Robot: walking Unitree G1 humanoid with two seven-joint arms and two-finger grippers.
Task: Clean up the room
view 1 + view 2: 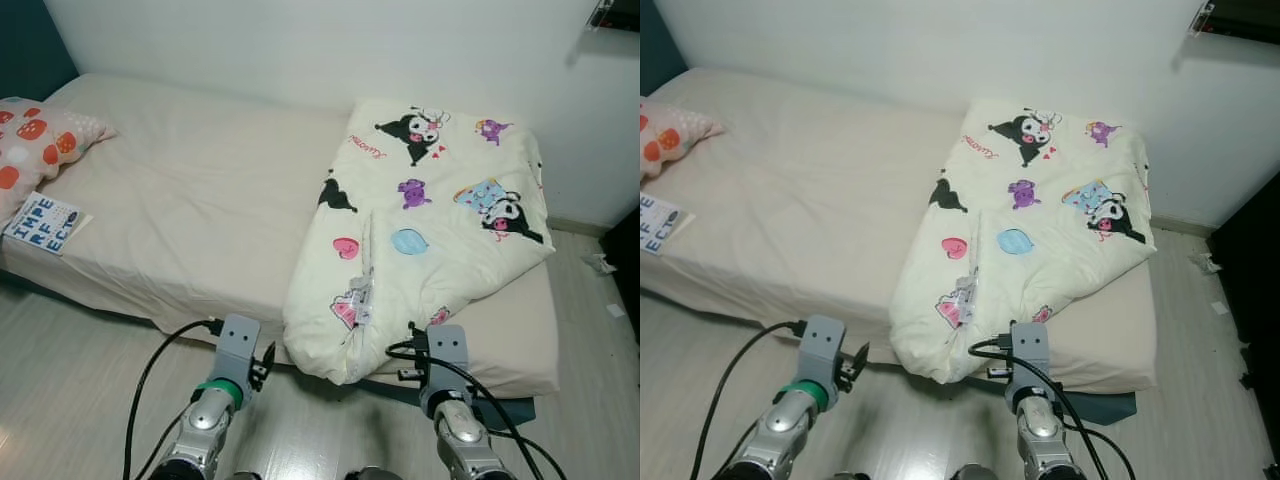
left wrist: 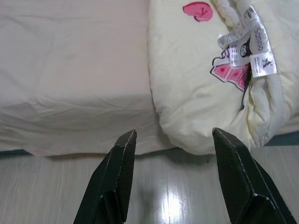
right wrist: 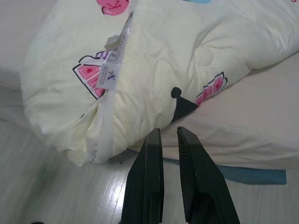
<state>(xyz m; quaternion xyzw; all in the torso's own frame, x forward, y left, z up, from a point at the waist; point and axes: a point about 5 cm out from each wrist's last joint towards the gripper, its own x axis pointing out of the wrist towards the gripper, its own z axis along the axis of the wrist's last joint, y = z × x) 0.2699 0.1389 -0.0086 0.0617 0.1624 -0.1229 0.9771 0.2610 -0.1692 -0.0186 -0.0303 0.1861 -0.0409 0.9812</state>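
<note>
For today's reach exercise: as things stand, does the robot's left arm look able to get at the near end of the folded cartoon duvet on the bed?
Probably yes. The left gripper, jaws open, faces the duvet overhanging the bed; nothing lies between.

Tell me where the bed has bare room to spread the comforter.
Bare sheet runs from the folded comforter across to the pillow and book at the bed's left end. The right side is crowded: the comforter covers it, overhanging the front edge.
</note>
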